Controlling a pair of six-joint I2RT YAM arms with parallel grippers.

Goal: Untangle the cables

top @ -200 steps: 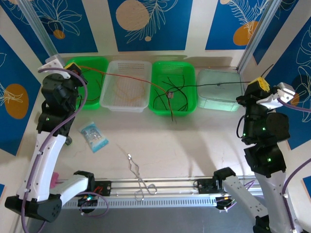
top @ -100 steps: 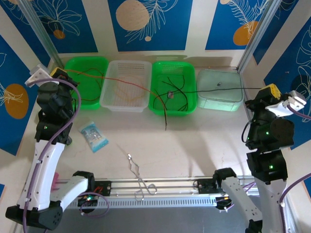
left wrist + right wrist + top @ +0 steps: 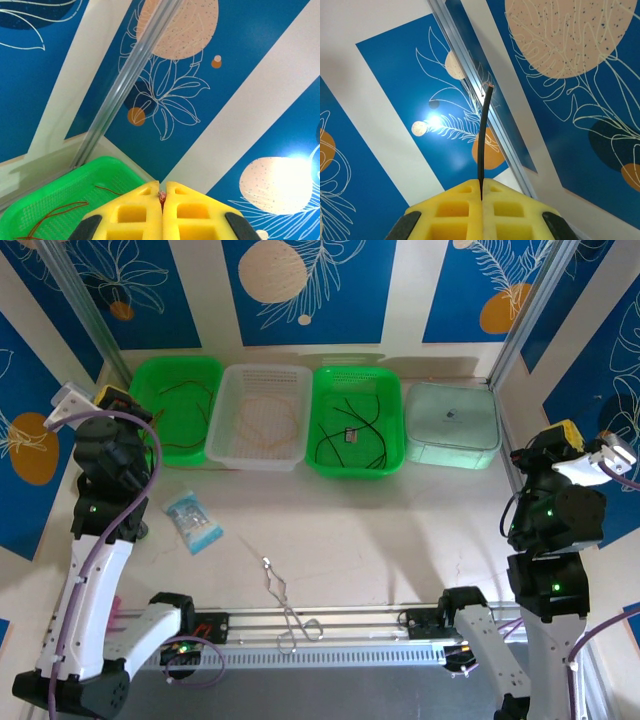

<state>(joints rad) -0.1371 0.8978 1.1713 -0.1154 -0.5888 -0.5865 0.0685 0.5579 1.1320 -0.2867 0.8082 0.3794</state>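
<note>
Two robot arms stand at the flanks of a table, the left gripper (image 3: 112, 398) at ten o'clock of the overhead view and the right gripper (image 3: 563, 431) at three o'clock. The left gripper's yellow fingers (image 3: 135, 212) are pressed together on the tip of a red cable (image 3: 162, 197). The right gripper (image 3: 481, 186) is clamped on a black cable (image 3: 481, 140) whose free end points to twelve o'clock. The other cables (image 3: 352, 430) lie along the far edge, toward twelve o'clock: reddish strands in the left green basket (image 3: 185, 365), pale orange in the white basket (image 3: 262, 370), black in the middle green basket (image 3: 357, 372). Silver forceps (image 3: 285, 610) lie at six o'clock.
</note>
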